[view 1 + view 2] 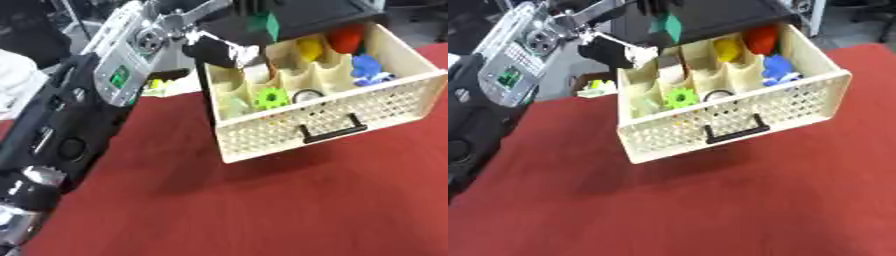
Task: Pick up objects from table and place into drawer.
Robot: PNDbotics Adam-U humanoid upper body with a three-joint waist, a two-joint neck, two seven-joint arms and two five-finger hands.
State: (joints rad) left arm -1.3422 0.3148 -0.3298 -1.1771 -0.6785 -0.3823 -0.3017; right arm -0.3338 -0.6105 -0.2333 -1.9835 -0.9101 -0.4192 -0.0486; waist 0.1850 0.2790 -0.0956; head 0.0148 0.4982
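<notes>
A cream perforated drawer (367,107) with a black handle (332,131) stands pulled out over the red table (289,205). Its compartments hold a lime green gear (271,97), a yellow piece (308,47), a red piece (346,37), a blue piece (367,67) and a dark ring (306,95). My left arm reaches in from the left, and my left hand (220,50) is at the drawer's back left corner. A dark green piece (263,23) hangs at its fingertips above the rear compartments, and the fingers look curled on it. The right hand shows in neither view.
The black cabinet body (306,12) overhangs the drawer's back. A small yellow-green thing (598,86) lies on a pale surface behind the table's far edge, left of the drawer. My forearm (79,115) covers the table's left side. Red cloth stretches in front of the drawer.
</notes>
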